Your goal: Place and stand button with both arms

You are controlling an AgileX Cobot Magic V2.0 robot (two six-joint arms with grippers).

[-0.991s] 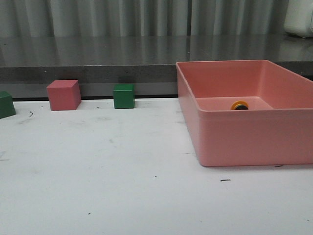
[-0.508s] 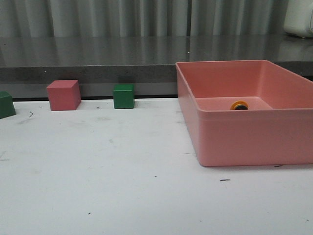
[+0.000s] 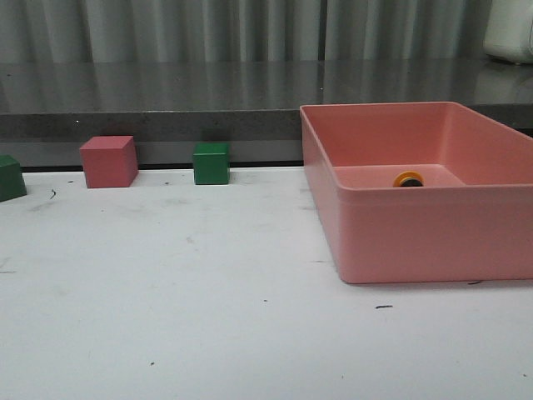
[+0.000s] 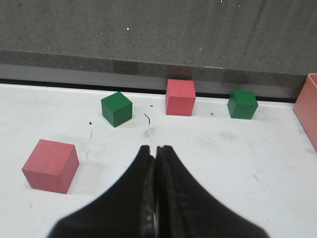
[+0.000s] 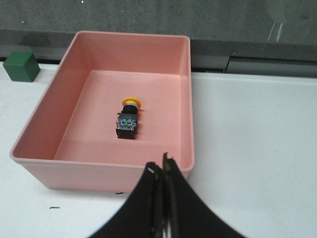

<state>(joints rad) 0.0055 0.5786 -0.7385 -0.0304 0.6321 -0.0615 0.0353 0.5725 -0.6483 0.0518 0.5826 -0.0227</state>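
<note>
Inside the pink bin, button on its side, apart from both arms' closed, empty jaws.

Bin ahead of right end effector: smooth matt pink plastic. Button: glossy yellow cap. Worktop: matt white, scuffed. Cubes beyond left end effector: matt, smooth-faced.

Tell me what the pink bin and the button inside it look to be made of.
Pink bin: probably moulded plastic, going by its even colour, rounded rim and smooth, softly matte walls. Button: the yellow cap looks like smooth plastic, and the black blocky base like hard plastic too, with small green and blue bits on it. Whether any part is metal cannot be told at this size.
</note>
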